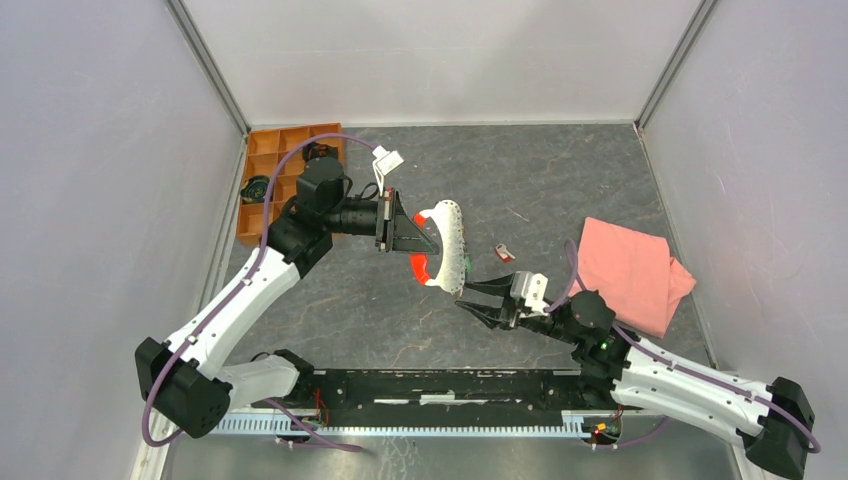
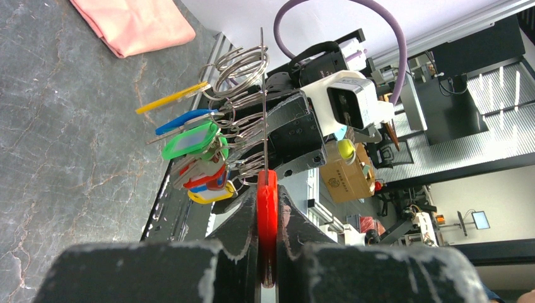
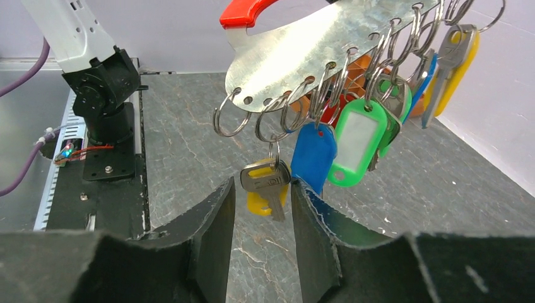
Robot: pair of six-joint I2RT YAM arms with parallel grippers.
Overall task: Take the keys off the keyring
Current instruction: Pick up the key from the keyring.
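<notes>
Right wrist: right tool part-open astride yellow-headed silver key; left tool clamps red-handled metal keyring plate (steadying it).

Bench: dark grey top with pale stone veins, and that's the whole stage.
Far-left corner: an orange compartment tray sits tight to the bench's left edge.
Inside the tray: a dark round item in one cell on the left side.
Right side: a pink cloth, loosely folded, lies flat near the right edge.
Middle: a small red-and-pale piece lies alone, left of the cloth, too small to name.
Further back: a thin short sliver, apart from everything.
Near edge: a black rail runs across the front.
</notes>
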